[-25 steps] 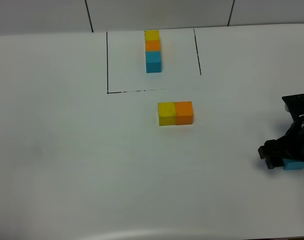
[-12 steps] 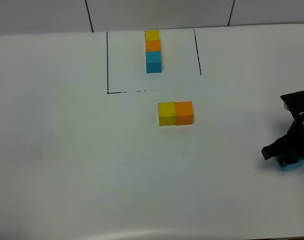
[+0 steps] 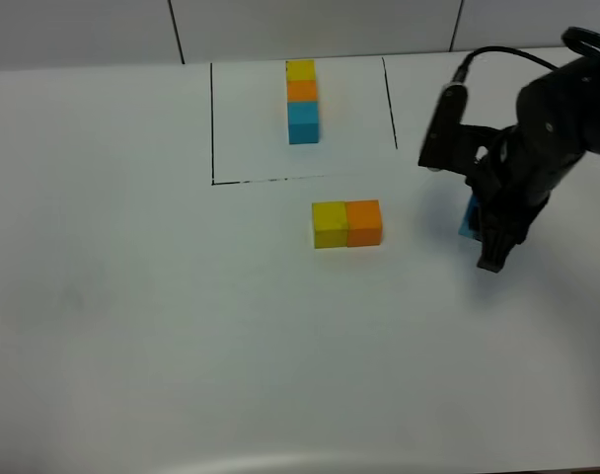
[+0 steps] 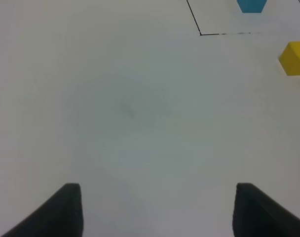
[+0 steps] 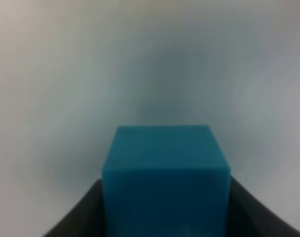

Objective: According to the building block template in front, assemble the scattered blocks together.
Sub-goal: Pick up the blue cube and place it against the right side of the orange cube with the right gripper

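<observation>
The building block template (image 3: 302, 99) is a yellow, orange and blue row inside a black drawn outline at the back. In the middle of the table a loose yellow cube (image 3: 330, 223) touches a loose orange cube (image 3: 364, 221). My right gripper (image 3: 483, 237) is shut on the sky blue cube (image 3: 468, 217), which it holds to the right of the orange cube with a gap between them. The right wrist view shows that blue cube (image 5: 165, 177) filling the space between the dark fingers. In the left wrist view my left gripper (image 4: 157, 212) stands open over bare table, with the yellow cube (image 4: 294, 58) far off.
The white table (image 3: 132, 296) stretches wide to the left and front. The black arm and its cable (image 3: 537, 128) reach in from the back right. The outline's corner (image 4: 201, 33) and the template's blue end (image 4: 251, 5) show in the left wrist view.
My right gripper closed on the blue cube at the far right edge and carried it left and back, to a spot beside the orange cube. The left gripper stayed still.
</observation>
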Robot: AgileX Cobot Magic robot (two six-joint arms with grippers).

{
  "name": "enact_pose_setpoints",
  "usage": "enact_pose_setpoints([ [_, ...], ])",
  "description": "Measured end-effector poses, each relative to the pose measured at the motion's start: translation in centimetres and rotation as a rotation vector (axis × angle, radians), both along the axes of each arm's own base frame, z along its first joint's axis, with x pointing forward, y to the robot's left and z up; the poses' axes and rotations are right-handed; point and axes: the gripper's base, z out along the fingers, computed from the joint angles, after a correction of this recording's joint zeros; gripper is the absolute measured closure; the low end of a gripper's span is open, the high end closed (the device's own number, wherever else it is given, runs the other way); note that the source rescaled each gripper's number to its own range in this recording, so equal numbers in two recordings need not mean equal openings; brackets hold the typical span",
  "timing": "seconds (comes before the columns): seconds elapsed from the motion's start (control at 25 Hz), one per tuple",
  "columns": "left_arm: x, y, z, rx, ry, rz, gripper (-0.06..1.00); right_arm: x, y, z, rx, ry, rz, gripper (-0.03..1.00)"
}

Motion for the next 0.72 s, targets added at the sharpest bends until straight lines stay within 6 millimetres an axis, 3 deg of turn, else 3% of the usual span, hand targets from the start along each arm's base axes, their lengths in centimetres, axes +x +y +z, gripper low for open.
enact_pose_setpoints([
  [0.28, 0.0, 0.0, 0.0, 0.0, 0.0, 0.0, 0.56, 3.6, 2.8, -1.8, -0.083, 0.05, 0.215, 0.95],
  [0.72, 0.0, 0.0, 0.0, 0.0, 0.0, 0.0, 0.56, 5.9, 5.5, -3.6, -0.022, 0.14, 0.304, 0.95],
])
